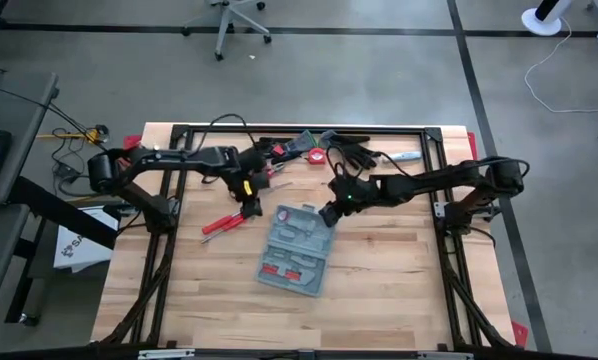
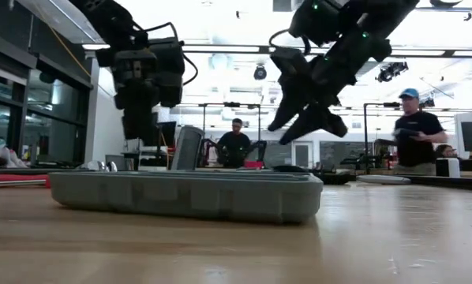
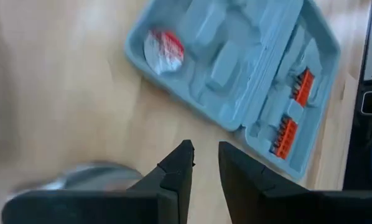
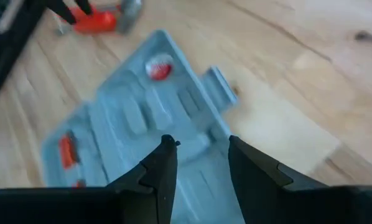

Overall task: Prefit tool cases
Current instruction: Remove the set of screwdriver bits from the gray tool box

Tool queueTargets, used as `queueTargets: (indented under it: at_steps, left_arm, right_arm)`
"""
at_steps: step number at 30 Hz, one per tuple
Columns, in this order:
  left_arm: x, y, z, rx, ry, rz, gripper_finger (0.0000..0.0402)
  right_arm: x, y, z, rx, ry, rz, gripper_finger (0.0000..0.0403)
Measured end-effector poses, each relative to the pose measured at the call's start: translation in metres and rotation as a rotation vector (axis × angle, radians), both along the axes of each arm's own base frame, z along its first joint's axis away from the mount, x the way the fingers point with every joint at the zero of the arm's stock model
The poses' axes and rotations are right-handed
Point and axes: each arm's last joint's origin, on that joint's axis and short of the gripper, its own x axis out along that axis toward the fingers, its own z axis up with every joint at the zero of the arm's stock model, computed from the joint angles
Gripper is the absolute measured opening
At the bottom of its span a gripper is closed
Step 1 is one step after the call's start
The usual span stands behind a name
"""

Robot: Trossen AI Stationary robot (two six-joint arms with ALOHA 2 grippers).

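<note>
Tool case (image 1: 295, 251) lying open and flat mid-desk (image 1: 399, 290), moulded interior up, red bit holders inside. Left tool (image 1: 247, 209) just beside case's left edge, above red pliers (image 1: 222, 223), fingers narrowly parted, nothing between. Right tool (image 1: 328, 214) over case's upper right corner, fingers apart, empty.

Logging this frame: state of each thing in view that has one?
tool case: open, lying flat on the table, red bit holders in its moulded tray.
red-handled pliers: loose on the table, outside the case.
left gripper: above the table beside the case, fingers slightly apart, holding nothing.
right gripper: above the case, open, empty.
</note>
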Motion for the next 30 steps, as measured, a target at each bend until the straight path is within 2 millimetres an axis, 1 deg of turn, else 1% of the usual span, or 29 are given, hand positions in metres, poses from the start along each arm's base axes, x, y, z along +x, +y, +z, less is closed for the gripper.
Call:
queueTargets:
  at_steps: [2, 5, 9, 13, 17, 20, 23, 25, 30]
  left_arm:
    - [-0.002, -0.010, -0.007, -0.022, 0.032, 0.002, 0.0069]
    - [0.000, -0.029, -0.015, -0.042, 0.049, -0.023, 0.0069]
    - [0.005, -0.059, -0.023, -0.074, 0.041, -0.038, 0.0069]
    - [0.017, -0.091, -0.019, -0.036, -0.019, -0.019, 0.0069]
    - [0.029, -0.120, -0.011, 0.016, -0.156, 0.014, 0.0069]
    - [0.032, -0.140, -0.006, 0.086, -0.244, 0.021, 0.0069]
    - [0.033, -0.154, -0.003, 0.132, -0.296, 0.051, 0.0069]
    - [0.033, -0.161, -0.003, 0.153, -0.322, 0.067, 0.0069]
    - [0.034, -0.166, -0.006, 0.142, -0.322, 0.076, 0.0069]
  right_arm:
    - [-0.003, 0.006, -0.004, -0.003, 0.048, 0.042, 0.0133]
    - [-0.005, 0.020, -0.010, -0.012, 0.103, 0.113, 0.0133]
    - [-0.005, 0.042, -0.012, -0.008, 0.109, 0.168, 0.0133]
    - [-0.007, 0.066, -0.013, 0.000, 0.110, 0.178, 0.0133]
    - [-0.012, 0.093, -0.012, 0.018, 0.103, 0.185, 0.0133]
    - [-0.017, 0.112, -0.012, 0.008, 0.097, 0.182, 0.0133]
    - [-0.023, 0.128, -0.012, 0.004, 0.093, 0.194, 0.0133]
    - [-0.026, 0.135, -0.012, 0.011, 0.098, 0.196, 0.0133]
    - [-0.031, 0.147, -0.012, 0.036, 0.099, 0.189, 0.0133]
